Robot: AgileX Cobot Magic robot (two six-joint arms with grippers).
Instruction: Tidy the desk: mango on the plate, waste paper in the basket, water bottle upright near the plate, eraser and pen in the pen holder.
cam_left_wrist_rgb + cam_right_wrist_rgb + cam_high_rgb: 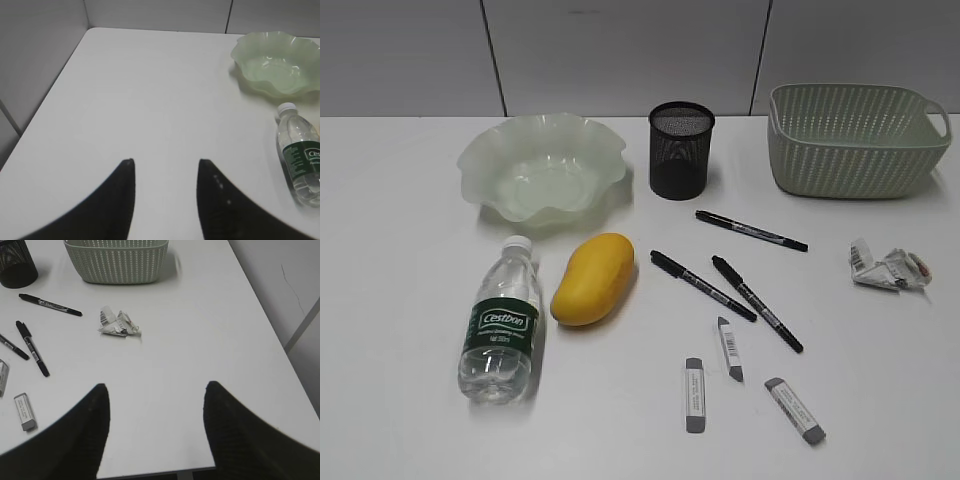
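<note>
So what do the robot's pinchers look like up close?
Each wrist camera shows only two fingers, not the arms. The left gripper has dark black fingers that curve and taper to narrow tips, a bit like claws. The right gripper looks the same, with rounder tips. No cables or markings show.

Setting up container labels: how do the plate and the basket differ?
The plate is round, shallow, translucent glass with a wavy rim; the basket is rectangular, deep, opaque, with perforated woven-pattern sides and handles. The plate sits back-left, the basket back-right. Both are pale green, upright and empty.
</note>
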